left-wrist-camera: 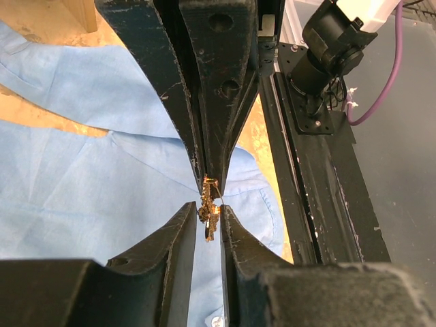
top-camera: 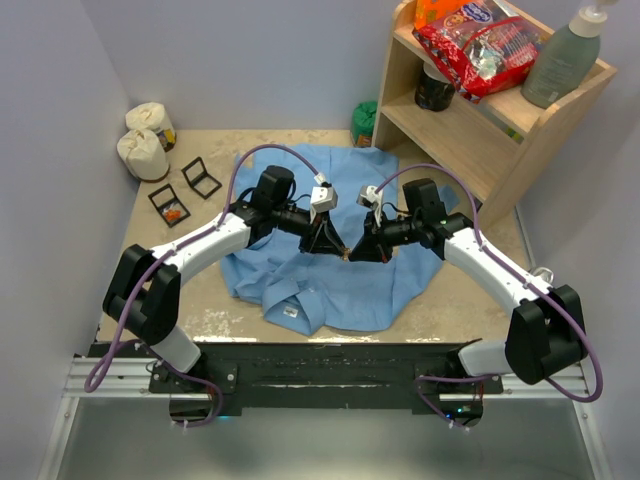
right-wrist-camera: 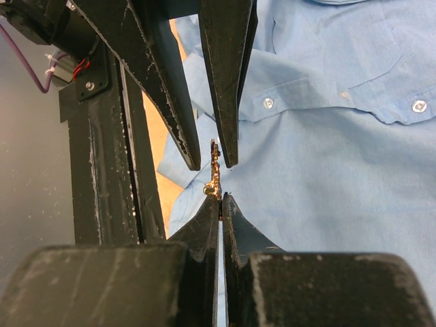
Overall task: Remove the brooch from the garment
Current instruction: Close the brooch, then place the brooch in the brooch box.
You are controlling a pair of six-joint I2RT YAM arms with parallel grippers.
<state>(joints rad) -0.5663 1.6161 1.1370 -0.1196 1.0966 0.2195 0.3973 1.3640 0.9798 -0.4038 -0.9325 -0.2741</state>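
pale grey-lilac walls (top-camera: 280, 60) close in a small booth on the far side and along both flanks. a tabletop (top-camera: 470, 290) of tan board, scuffed and whitened in patches, spreads beneath the left gripper (top-camera: 338, 250) and the right gripper (top-camera: 356, 250). beyond the right gripper, toward the far right corner, a light wooden shelf unit (top-camera: 455, 135) with two open tiers stands at an angle to the wall. on the near side of both grippers a black metal rail (top-camera: 320, 365) runs along the table's edge, and a pale grey surface (top-camera: 300, 440), perhaps the floor, lies below it. the light is even and soft, with faint shadows.
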